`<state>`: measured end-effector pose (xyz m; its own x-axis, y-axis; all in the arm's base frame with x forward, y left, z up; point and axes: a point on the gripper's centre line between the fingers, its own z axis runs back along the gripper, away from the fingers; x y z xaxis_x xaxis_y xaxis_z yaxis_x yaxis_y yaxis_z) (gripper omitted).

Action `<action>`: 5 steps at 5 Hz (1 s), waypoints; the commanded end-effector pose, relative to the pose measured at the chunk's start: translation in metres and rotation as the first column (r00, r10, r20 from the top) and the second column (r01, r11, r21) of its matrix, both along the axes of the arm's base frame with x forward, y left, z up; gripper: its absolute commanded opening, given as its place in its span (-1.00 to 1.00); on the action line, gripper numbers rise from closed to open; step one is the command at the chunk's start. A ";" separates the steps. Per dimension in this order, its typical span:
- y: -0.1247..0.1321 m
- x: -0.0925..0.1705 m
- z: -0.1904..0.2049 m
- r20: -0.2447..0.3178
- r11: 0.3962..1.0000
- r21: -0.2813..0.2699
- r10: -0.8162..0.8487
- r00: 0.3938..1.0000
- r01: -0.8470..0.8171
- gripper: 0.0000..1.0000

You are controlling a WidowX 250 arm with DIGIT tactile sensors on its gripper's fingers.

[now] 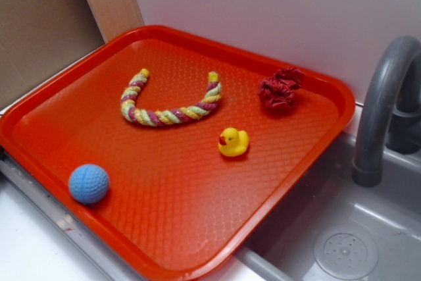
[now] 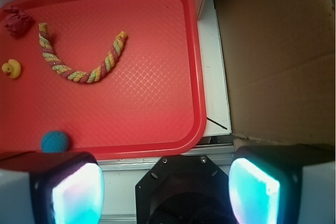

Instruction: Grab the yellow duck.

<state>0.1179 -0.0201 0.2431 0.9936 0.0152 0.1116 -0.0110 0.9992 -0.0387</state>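
Note:
The yellow duck (image 1: 233,141) is small and glossy with a red-orange beak. It stands upright on the red tray (image 1: 197,255), right of the tray's middle. In the wrist view the duck (image 2: 11,68) is at the far left edge. My gripper (image 2: 165,187) is open and empty, high above the tray's near edge, far from the duck. Its two pads (image 2: 77,195) glow cyan at the bottom corners of the wrist view. The gripper does not show in the exterior view.
A yellow-and-pink twisted rope (image 1: 168,113) lies curved at the tray's back. A dark red scrunchie (image 1: 279,88) is behind the duck. A blue ball (image 1: 89,183) sits at the front left. A grey sink with faucet (image 1: 381,116) is to the right. Cardboard (image 2: 273,51) borders the tray.

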 end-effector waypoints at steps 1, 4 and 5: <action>0.000 0.000 0.000 0.000 1.000 0.000 0.000 1.000 0.000 1.00; -0.119 0.041 -0.024 0.159 0.984 -0.092 -0.136 0.978 0.152 1.00; -0.168 0.061 -0.036 0.163 0.972 -0.143 -0.165 0.973 0.189 1.00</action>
<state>0.1791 -0.1837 0.1885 0.9656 -0.1354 0.2222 0.1712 0.9736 -0.1509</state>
